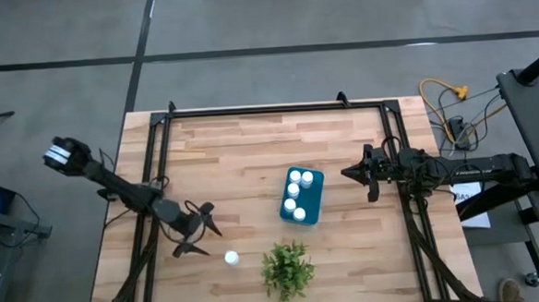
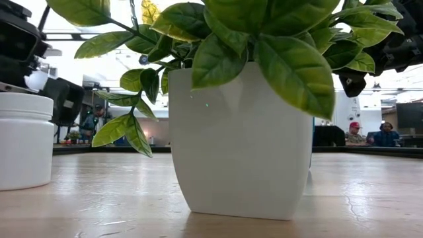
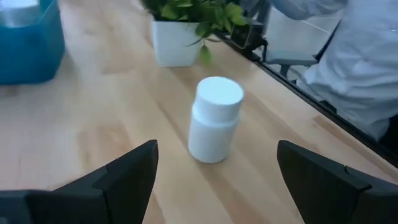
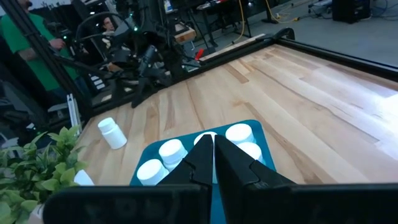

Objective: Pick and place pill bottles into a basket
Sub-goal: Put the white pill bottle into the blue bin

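Note:
One white pill bottle (image 3: 214, 118) stands upright on its base on the wooden table, between the plant and my left gripper (image 1: 206, 236). That gripper is open, and the bottle (image 1: 231, 257) stands just ahead of its spread fingers, untouched. The teal basket (image 1: 301, 196) sits mid-table with several white-capped bottles upright inside. My right gripper (image 4: 214, 163) is shut on nothing and hovers at the basket's right side, above the table. In the low view the loose bottle (image 2: 23, 140) shows at the left.
A leafy green plant in a white pot (image 1: 287, 268) stands at the near edge, close to the right of the loose bottle. A black frame (image 1: 276, 107) runs along the table's far and side edges. People show in the room beyond the table.

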Motion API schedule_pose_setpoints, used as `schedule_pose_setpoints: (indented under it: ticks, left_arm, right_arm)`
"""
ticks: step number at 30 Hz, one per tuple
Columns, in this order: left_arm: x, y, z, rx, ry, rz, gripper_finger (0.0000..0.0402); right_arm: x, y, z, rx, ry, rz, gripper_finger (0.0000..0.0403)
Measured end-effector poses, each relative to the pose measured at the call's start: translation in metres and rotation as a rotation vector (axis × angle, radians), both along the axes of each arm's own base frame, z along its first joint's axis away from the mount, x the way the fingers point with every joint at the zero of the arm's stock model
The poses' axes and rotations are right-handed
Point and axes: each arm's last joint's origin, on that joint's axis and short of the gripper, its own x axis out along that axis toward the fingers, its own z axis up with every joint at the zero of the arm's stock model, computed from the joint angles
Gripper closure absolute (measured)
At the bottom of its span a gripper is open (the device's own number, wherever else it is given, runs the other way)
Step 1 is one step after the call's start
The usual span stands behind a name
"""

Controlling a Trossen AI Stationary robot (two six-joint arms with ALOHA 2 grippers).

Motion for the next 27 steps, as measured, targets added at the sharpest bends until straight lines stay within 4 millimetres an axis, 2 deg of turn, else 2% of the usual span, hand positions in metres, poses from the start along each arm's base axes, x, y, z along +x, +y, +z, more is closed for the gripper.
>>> schedule_pose_setpoints:
  ticks: [27]
  left_arm:
    - [0.028, -0.014, -0.027, 0.019, 0.055, 0.043, 0.0091]
  right_arm:
    - [0.000, 0.000, 0.000, 0.000, 0.000, 0.000, 0.0394]
